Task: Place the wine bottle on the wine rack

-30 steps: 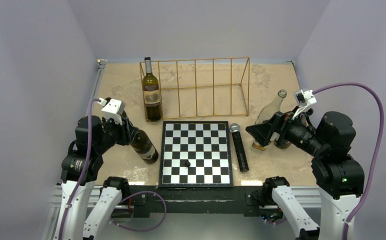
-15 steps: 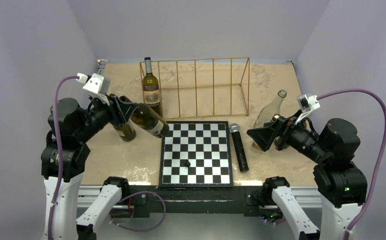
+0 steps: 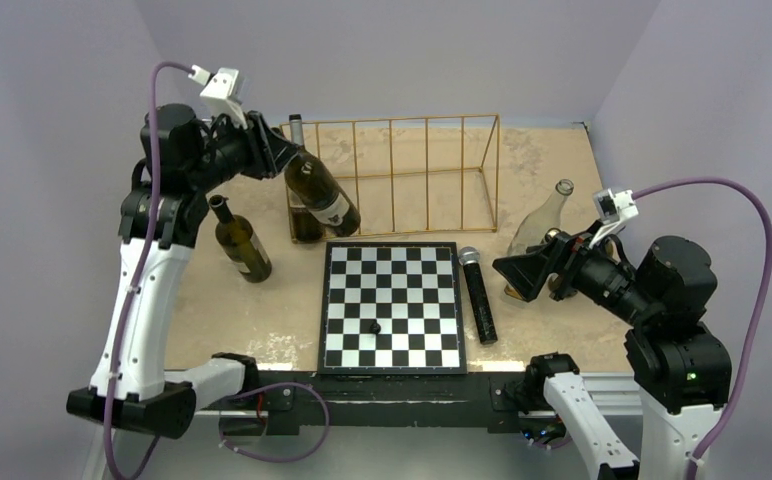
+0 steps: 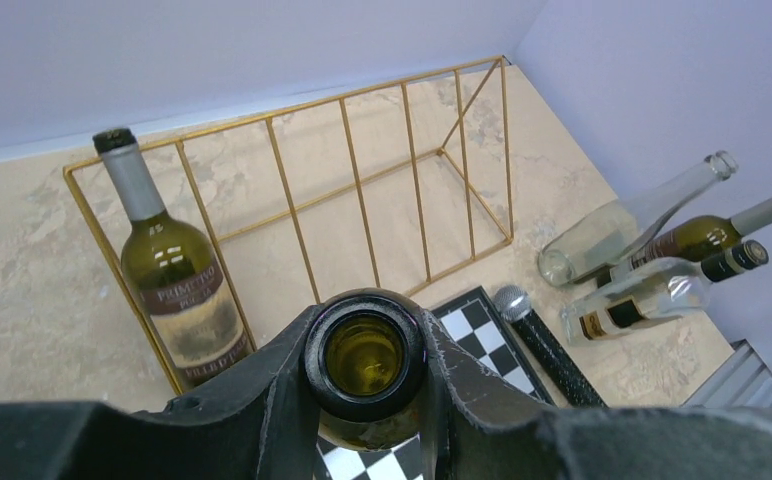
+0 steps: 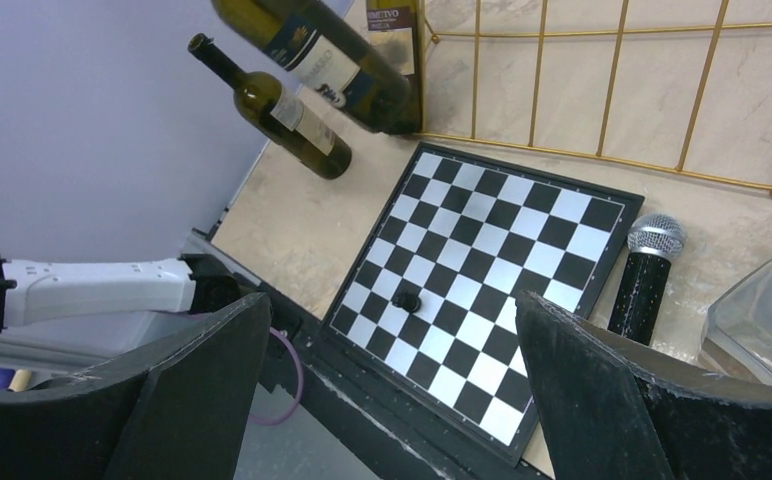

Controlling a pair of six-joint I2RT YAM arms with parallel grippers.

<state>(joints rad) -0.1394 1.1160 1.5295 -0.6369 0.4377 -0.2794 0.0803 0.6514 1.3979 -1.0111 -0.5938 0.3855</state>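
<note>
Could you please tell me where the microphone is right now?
In the top view the microphone lies on the table right of centre, alongside the right edge of the chessboard, its head toward the wine rack.

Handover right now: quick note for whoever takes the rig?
Left gripper: shut on the wine bottle at its neck; bottle off the table, tilted, by the wine rack left end.
Right gripper: open, empty, near the clear bottles.
Done: one bottle stands in the rack's leftmost bay.
Left: set the held bottle in the rack, release. A dark bottle waits left of the chessboard.
</note>
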